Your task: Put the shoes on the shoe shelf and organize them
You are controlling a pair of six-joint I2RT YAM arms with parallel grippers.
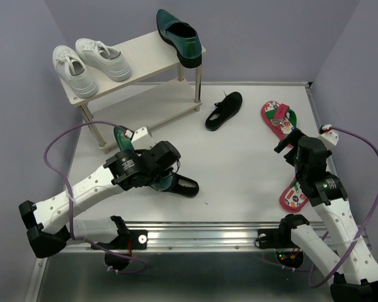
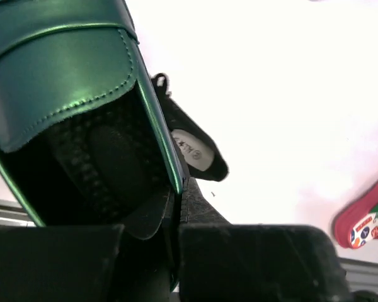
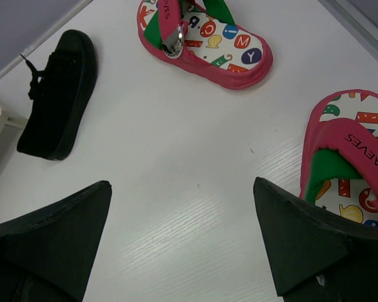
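One glossy dark-green loafer (image 1: 178, 34) stands on the right of the shoe shelf's (image 1: 148, 49) top board. The other green loafer (image 2: 63, 82) hangs above the table, and my left gripper (image 2: 178, 214) is shut on its side wall. In the top view the left gripper (image 1: 167, 178) covers most of that loafer. A black strap shoe (image 1: 188, 187) lies just right of it, and its mate (image 1: 224, 111) lies near the shelf's leg. My right gripper (image 3: 183, 207) hangs open over bare table between two red flip-flops (image 3: 205, 38) (image 3: 356, 157). The right gripper (image 1: 290, 141) holds nothing.
A pair of white sneakers (image 1: 91, 63) fills the left half of the shelf's top board. The lower board (image 1: 154, 113) shows no shoes. The near flip-flop (image 1: 294, 195) sits partly under the right arm. Walls close in on the table at the back and sides.
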